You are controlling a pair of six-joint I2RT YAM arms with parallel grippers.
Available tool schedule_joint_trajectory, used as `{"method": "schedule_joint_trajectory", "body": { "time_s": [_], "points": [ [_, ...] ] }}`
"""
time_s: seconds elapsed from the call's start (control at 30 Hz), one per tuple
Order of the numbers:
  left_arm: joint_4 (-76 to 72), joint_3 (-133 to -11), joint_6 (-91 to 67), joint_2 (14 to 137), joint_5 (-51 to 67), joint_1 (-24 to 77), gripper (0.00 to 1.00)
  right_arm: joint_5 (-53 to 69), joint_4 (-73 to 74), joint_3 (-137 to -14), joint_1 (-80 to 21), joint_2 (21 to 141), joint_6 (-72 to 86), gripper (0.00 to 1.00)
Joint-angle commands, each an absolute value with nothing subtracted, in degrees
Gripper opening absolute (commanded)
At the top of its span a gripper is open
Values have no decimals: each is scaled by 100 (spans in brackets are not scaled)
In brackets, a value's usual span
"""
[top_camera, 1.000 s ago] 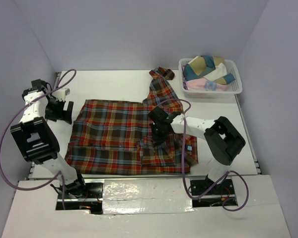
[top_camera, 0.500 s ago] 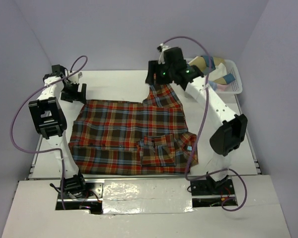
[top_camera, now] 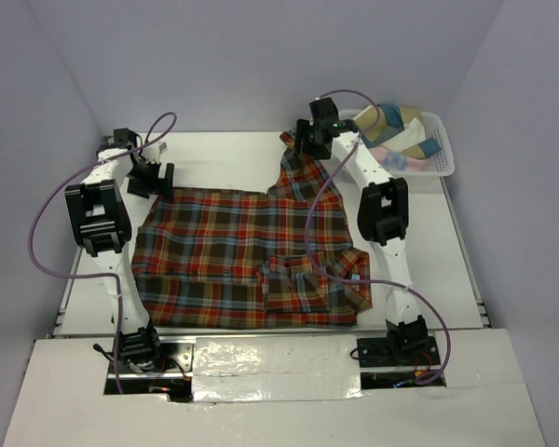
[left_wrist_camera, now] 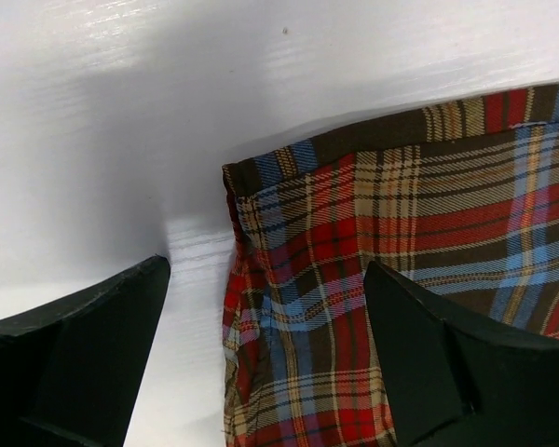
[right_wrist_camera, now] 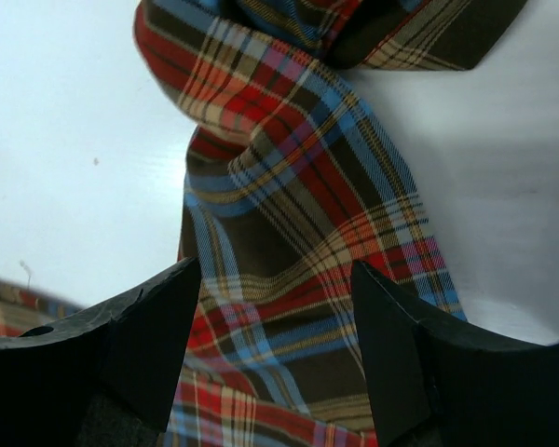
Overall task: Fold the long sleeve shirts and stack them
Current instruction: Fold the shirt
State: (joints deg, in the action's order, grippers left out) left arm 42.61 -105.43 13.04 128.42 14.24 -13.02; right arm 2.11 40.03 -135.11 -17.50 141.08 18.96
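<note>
Top external: plaid shirt (top_camera: 242, 256) lies spread flat on the white tabletop (top_camera: 214, 154), filling the middle of the frame. One sleeve (top_camera: 303, 177) runs up from its upper right to the upper middle. A flap of the same cloth is folded over the lower right part of the shirt. White basket (top_camera: 443, 160) sits at the upper right, only a small gap from the shirt body, with folded cloths (top_camera: 391, 126) in teal, tan, pink and white inside.

Left arm rises from its base at the lower left and is stretched far up the left side. Its wrist is bent toward the shirt, and the left fingers (top_camera: 168, 179) are at the shirt's upper-left corner. Right arm reaches from its base at the lower right almost straight up the frame, with the right fingers (top_camera: 304, 142) over the far end of the sleeve, near the basket.

Left wrist: left fingers (left_wrist_camera: 84, 345) are spread wide. The shirt's hemmed corner (left_wrist_camera: 261, 186) lies flat on the tabletop between them, nothing pinched.

Right wrist: right fingers (right_wrist_camera: 130, 345) are apart. The twisted sleeve lies under the gap and runs toward the top of the frame, with white tabletop on both sides. No cloth is clamped, and whether the tips touch the cloth can't be told.
</note>
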Motion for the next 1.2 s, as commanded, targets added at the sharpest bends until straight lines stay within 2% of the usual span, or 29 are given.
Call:
{"method": "schedule_joint_trajectory", "body": {
  "time_s": [0.0, 0.1, 0.2, 0.3, 0.33, 0.4, 0.47, 0.5, 0.53, 0.6, 0.63, 0.67, 0.7, 0.83, 0.97, 1.17],
  "points": [
    [4113, -10451, 1186, 12973, 1415, -1292, 99, -280, 3348, -13833, -1837, 14070, 2249, 73],
    [4008, -10275, 1230, 12973, 1336, -1222, 98, -474, 3340, -13975, -1881, 14378, 2364, 73],
    [3850, -10125, 1187, 12981, 1318, -1204, 91, -510, 3322, -13904, -1995, 14554, 2443, 73],
    [3630, -10055, 1125, 12973, 1467, -1195, 80, -483, 3305, -13904, -2109, 14765, 2540, 71],
    [3578, -10046, 1116, 12964, 1537, -1195, 71, -483, 3287, -13913, -2135, 14809, 2557, 70],
    [3429, -10020, 1090, 12955, 1756, -1160, 63, -431, 3261, -13992, -2188, 14914, 2593, 66],
    [3349, -9984, 1064, 12946, 1924, -1143, 49, -378, 3235, -14107, -2206, 14950, 2619, 52],
    [3331, -9976, 1055, 12964, 2108, -1134, 45, -291, 3156, -14037, -2197, 14889, 2593, 46],
    [3322, -9976, 1055, 12981, 2214, -1134, 38, -290, 3112, -13888, -2189, 14845, 2575, 33],
    [3314, -9906, 1090, 12964, 2425, -1142, 32, -316, 3015, -13729, -2197, 14696, 2523, 24],
    [3261, -9862, 1099, 12938, 2556, -1134, 16, -325, 2989, -13607, -2189, 14652, 2488, 15],
    [3217, -9783, 1107, 12911, 2566, -1134, 5, -308, 2971, -13579, -2197, 14608, 2453, 10],
    [3217, -9756, 1107, 12876, 2549, -1142, 0, -238, 2962, -13570, -2189, 14581, 2356, 0],
    [3200, -9633, 1466, 12535, 2619, -1160, 0, -79, 2962, -13474, -2223, 14327, 2084, 0],
    [2735, -9081, 1985, 11709, 2636, -1160, 0, -70, 2621, -12843, -2311, 13355, 1882, 0],
    [2603, -8212, 3539, 10285, 2952, -1213, 0, -193, 1873, -10814, -2724, 11379, 1556, 0]
  ]
}}
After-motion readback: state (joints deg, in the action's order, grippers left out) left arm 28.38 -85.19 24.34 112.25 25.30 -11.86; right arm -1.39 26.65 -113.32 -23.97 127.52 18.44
